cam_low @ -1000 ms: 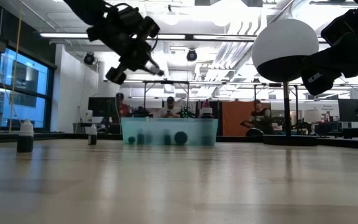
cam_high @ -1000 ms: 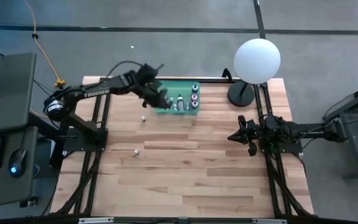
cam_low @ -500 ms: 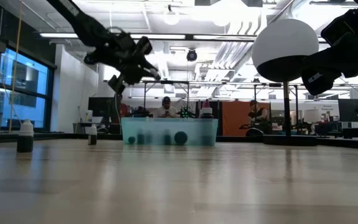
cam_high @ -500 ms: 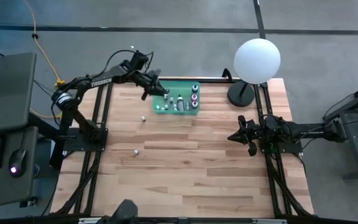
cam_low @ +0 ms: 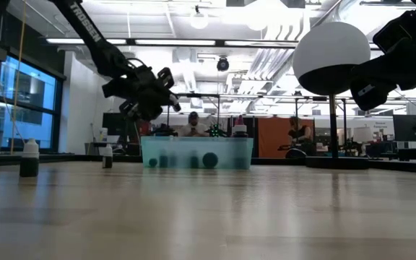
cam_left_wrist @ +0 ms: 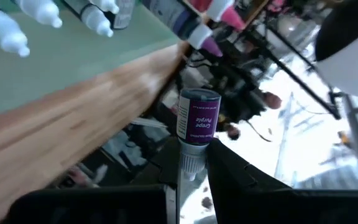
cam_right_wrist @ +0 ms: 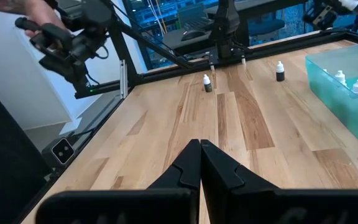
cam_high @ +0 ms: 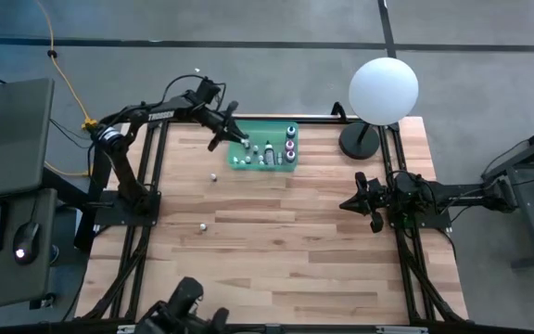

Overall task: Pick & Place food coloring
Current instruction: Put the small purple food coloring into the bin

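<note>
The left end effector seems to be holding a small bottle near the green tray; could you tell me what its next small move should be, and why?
Probably carry it a little further over the green tray and lower it before releasing. The left end effector grips a purple-labelled bottle by its cap end, and from above it hangs at the tray's left end, above the bottles already inside. The right end effector waits shut.

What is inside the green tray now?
The tray holds several small bottles, some with pink caps. Through its wall in the low view they are only dark blurs.
</note>
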Robot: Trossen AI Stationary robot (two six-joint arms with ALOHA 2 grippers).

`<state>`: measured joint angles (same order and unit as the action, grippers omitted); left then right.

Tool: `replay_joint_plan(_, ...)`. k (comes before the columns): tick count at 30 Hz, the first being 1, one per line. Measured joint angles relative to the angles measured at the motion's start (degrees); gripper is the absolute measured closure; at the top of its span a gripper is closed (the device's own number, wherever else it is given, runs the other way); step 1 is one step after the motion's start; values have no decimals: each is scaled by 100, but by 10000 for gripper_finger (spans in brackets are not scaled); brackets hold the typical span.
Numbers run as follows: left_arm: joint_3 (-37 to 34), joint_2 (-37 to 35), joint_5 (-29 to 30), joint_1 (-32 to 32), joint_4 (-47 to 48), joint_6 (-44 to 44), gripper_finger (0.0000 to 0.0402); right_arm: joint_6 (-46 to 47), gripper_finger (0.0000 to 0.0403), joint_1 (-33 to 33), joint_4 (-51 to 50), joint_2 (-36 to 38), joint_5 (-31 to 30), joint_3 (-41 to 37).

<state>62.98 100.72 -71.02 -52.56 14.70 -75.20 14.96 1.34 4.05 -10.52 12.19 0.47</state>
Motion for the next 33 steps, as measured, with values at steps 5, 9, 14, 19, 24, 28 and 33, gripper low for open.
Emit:
replay_joint_plan(5,-1,-3,-220,-379,51,-263,362,0,402,0,0,0,0,0)
replay_joint_plan(9,-2,38,-226,-574,1,-315,362,0,402,0,0,0,0,1)
replay_joint_plan(14,-4,369,-228,-590,-94,-336,362,0,402,0,1,0,0,0)
replay_joint_plan(19,-4,726,-195,-594,-255,-423,362,0,402,0,1,0,0,0)
replay_joint_plan(24,-4,998,-124,-592,-326,-569,362,0,402,0,0,-1,0,0)
replay_joint_plan(28,-3,1152,-123,-533,-469,-709,362,0,402,0,0,-2,0,1)
replay_joint_plan(33,-4,1292,118,-487,-573,-767,362,0,402,0,0,-1,0,0)
